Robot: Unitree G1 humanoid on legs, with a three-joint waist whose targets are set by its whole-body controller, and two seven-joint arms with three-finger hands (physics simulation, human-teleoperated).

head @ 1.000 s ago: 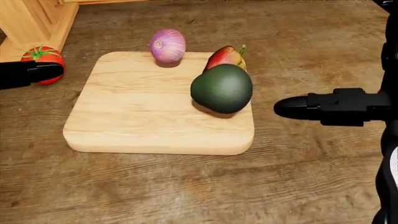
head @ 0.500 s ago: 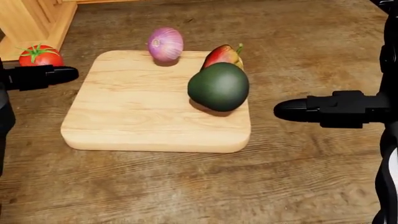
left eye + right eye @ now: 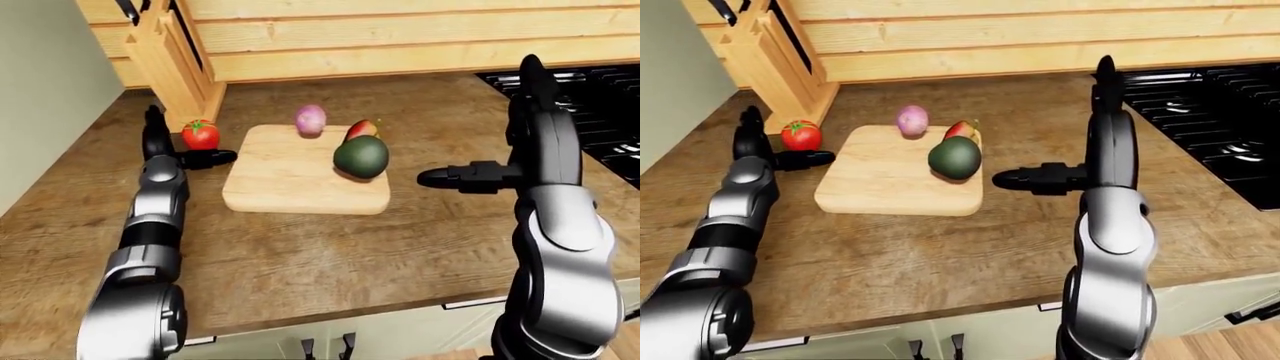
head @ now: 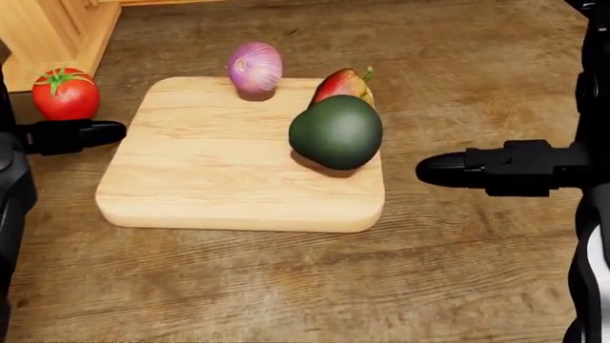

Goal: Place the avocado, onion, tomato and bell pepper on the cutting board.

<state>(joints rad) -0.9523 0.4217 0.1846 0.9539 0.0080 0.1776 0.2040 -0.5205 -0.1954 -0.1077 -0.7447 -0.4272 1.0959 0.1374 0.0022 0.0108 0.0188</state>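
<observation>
Left hand (image 4: 81, 134), right hand (image 4: 458, 168), both empty

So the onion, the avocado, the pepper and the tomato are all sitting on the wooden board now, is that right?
Not quite. The tomato is off the cutting board, on the counter to its left in the head view, by the left hand. The onion, avocado and bell pepper are on it.

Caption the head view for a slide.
Onion, bell pepper and avocado on cutting board; tomato beside left hand.
</observation>
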